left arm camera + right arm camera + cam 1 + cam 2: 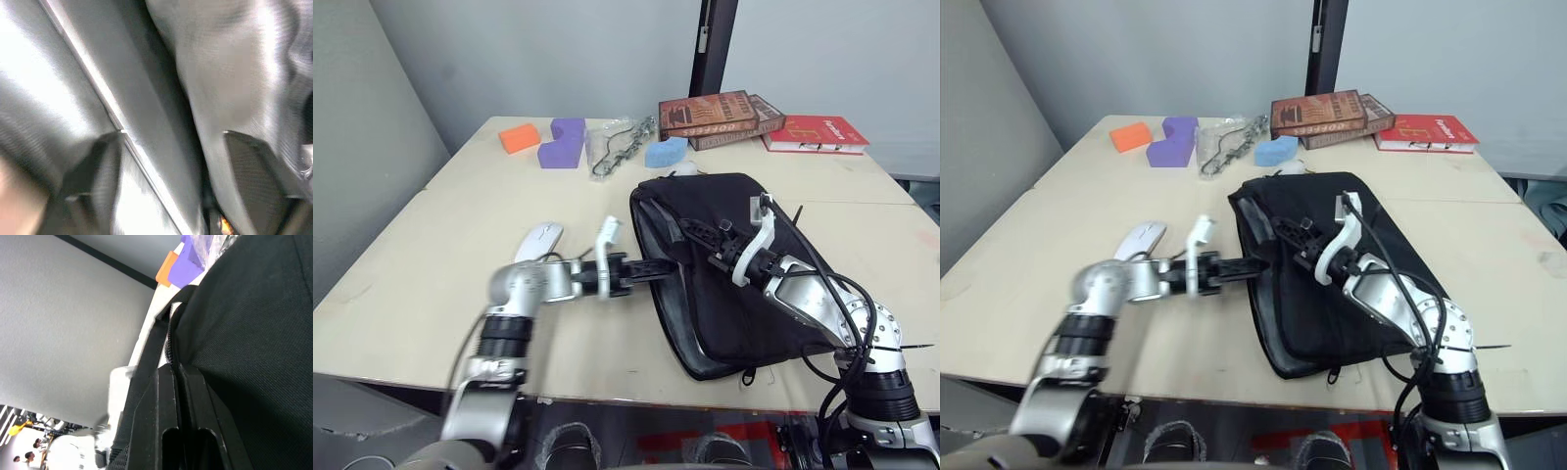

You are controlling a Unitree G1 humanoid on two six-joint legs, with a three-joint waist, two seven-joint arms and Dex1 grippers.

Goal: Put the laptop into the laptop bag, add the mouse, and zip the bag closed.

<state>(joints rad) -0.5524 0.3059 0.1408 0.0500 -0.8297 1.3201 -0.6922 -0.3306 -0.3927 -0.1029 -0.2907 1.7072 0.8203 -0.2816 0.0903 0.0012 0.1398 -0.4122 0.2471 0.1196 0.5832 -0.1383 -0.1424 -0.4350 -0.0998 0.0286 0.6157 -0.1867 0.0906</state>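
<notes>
Two grippers worked the soft black laptop bag: the right gripper pinched together on limp fabric near the zipper. The left gripper, fingers spread, reached into the floppy opening; the smooth mouse lay nearby, likely slippery.

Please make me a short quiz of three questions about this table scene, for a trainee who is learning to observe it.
1. True or false: the mouse lies on the table, outside the laptop bag.
2. Which gripper has its fingers pressed together? A) the left gripper B) the right gripper C) neither
3. Fill in: the block to the left of the purple block is ___.

Key: 1 true. 2 B; the left gripper is open at the bag's edge. 3 orange.
</notes>
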